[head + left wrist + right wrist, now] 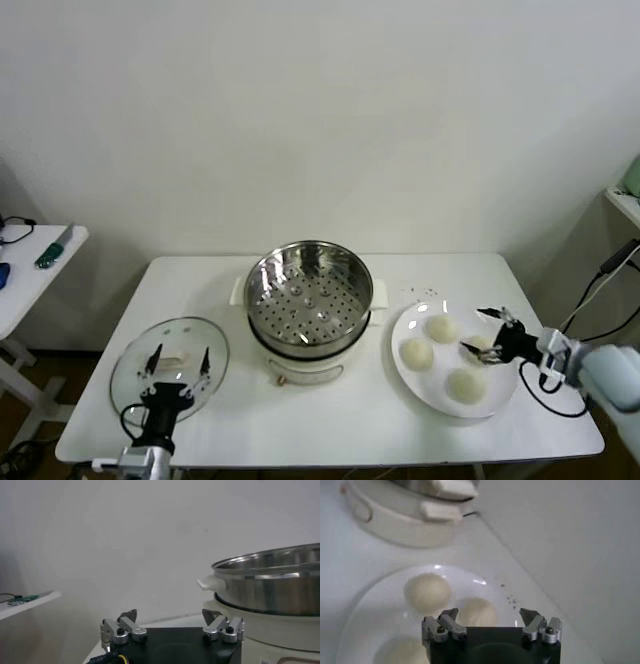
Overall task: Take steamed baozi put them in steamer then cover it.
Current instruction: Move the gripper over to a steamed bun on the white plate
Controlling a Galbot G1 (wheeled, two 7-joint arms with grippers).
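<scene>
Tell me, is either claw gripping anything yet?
Nothing held. The right claw stands open above the plate; the left claw hangs open above the glass lid.

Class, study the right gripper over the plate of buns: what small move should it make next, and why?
Probably lower the right gripper and close on the baozi beneath it. Its jaws stand open above the plate, and the steamer holds nothing yet. The left gripper hovers open over the glass lid.
</scene>
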